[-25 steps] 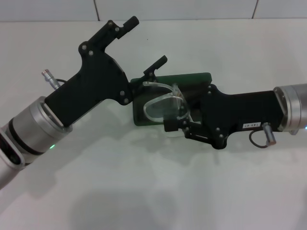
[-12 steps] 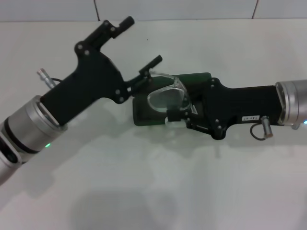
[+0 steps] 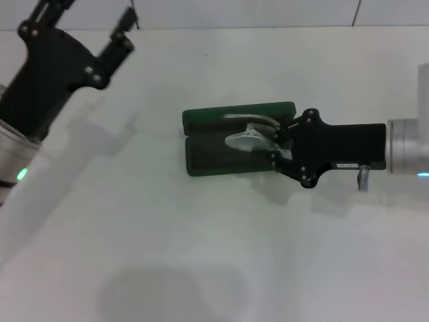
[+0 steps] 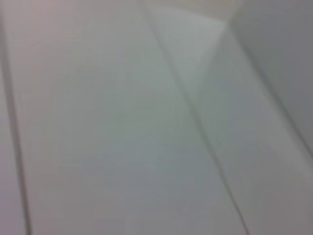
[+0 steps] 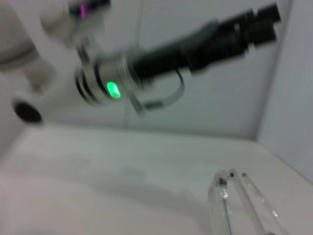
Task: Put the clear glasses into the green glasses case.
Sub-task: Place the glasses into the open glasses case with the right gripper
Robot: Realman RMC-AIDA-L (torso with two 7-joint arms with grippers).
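Left gripper (image 3: 87, 30) pulls far back, open, empty; right gripper (image 3: 273, 142) lowers, clamping clear glasses (image 3: 247, 137) into green glasses case (image 3: 214, 154).

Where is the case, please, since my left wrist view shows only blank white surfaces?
Observer: The case lies open, mid-scene in the head view.
Operator: Is it filled yet?
Observer: The right gripper holds the glasses over its right end; I cannot tell whether they rest inside.
Operator: And my own arm?
Observer: The left gripper is open, raised far off to the case's left.
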